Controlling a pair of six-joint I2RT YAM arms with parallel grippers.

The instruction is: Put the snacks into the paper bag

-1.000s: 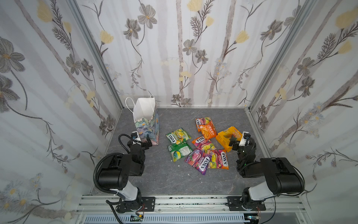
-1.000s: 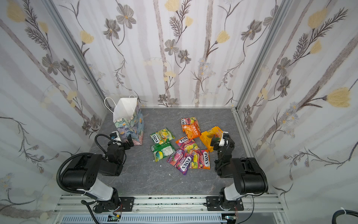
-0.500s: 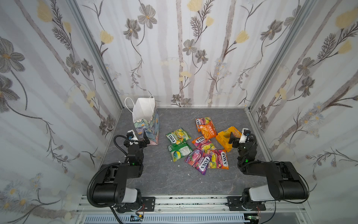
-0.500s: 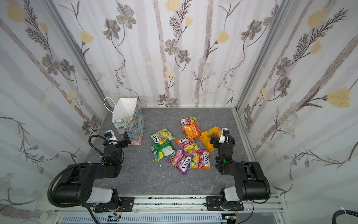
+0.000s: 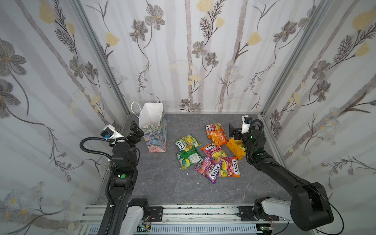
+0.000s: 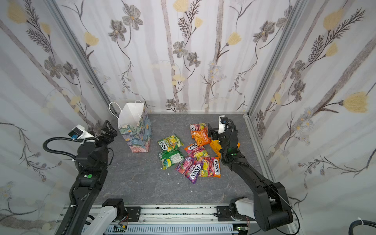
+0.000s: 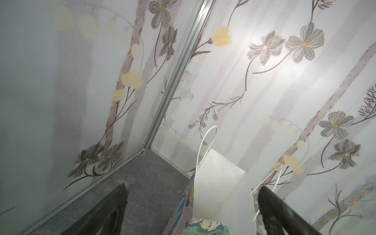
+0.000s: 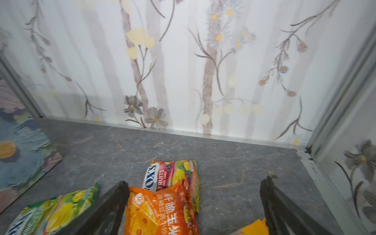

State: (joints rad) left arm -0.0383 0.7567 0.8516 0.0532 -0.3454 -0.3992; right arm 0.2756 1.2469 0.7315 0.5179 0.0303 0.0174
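One bag [image 5: 155, 134], upright, floral, white inside. Eight glossy snacks [image 5: 211, 151] flat on counter [image 5: 162, 183]. Left pincer [image 5: 136, 130], right pincer [image 5: 234, 132]: released, empty.

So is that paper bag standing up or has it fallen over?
Upright: the paper bag stands on its base, mouth open, white inside showing.

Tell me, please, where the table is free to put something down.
Free: the table strip between the front rail and the snacks; the strip between the paper bag and the snacks; the band along the back wall. Crowded: overlapping snacks by the right tool.
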